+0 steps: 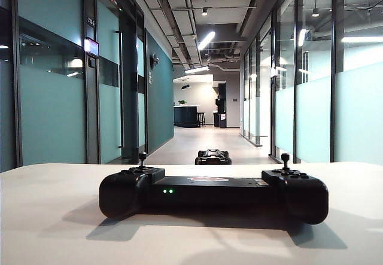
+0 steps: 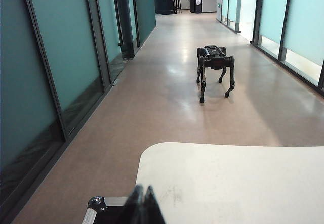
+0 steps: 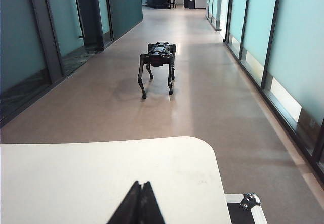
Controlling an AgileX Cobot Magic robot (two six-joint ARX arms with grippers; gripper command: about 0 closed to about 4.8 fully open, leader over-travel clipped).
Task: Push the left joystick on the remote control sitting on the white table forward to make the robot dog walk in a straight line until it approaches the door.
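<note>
A long hallway with blue-green glass walls on both sides runs far back to a dark counter. The small black four-legged robot dog stands on the shiny floor past the broad white table, nothing around it. The wide black remote control lies on the table, with its thin black left joystick sticking straight up. The left gripper and the right gripper are held level, well above the table, both pinched closed and holding nothing, away from the remote.
</note>
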